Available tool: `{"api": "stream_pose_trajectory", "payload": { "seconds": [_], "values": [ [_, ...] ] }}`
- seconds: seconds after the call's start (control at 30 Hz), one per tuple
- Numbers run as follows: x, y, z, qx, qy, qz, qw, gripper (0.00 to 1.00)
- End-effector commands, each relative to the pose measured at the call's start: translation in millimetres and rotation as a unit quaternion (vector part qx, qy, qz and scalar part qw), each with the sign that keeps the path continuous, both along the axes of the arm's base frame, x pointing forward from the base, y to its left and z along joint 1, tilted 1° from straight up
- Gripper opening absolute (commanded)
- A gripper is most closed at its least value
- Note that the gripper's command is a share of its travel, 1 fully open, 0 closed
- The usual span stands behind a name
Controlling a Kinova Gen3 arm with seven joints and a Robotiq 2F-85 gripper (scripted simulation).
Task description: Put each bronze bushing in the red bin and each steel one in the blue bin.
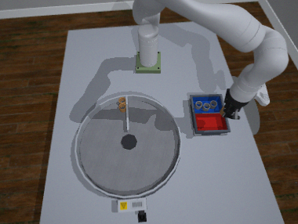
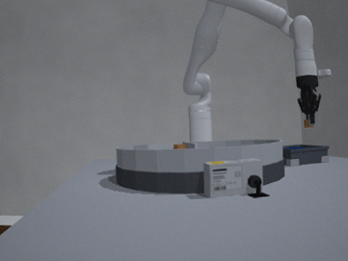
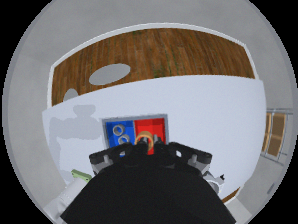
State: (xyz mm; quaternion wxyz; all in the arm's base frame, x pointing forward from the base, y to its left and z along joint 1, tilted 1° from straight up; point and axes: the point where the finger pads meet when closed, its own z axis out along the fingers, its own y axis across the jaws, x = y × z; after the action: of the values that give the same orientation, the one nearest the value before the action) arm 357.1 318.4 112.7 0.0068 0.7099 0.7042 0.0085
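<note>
While tool (image 1: 228,113) (image 2: 310,120) (image 3: 150,139) stands barely parted, bronze bushing (image 1: 223,112) (image 2: 307,124) (image 3: 145,134) clamped

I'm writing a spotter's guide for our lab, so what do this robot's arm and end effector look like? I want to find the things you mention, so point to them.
The arm (image 1: 229,23) (image 2: 256,6) is glossy white, with rounded tubular links and thin seam lines at some joints. The end effector (image 1: 229,116) (image 2: 310,120) (image 3: 150,139) is black, with angular linked fingers.
</note>
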Motion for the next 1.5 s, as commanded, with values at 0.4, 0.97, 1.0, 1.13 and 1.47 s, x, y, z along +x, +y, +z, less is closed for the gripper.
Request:
{"api": "stream_pose_trajectory", "payload": {
  "seconds": [0.4,0.97,1.0,1.13,1.47],
  "values": [
    [-1.4,1,-45.8,-0.001,0.003,0.002,1.0,0.0],
    [-1.2,1,-59.9,0.0,0.002,0.002,1.0,0.0],
    [-1.2,1,-61.2,0.0,0.002,0.002,1.0,0.0],
    [-1.3,1,-62.4,0.0,0.002,0.002,1.0,0.0],
    [-1.8,2,-68.6,-0.001,0.003,0.002,1.0,0.0]
  ]
}}
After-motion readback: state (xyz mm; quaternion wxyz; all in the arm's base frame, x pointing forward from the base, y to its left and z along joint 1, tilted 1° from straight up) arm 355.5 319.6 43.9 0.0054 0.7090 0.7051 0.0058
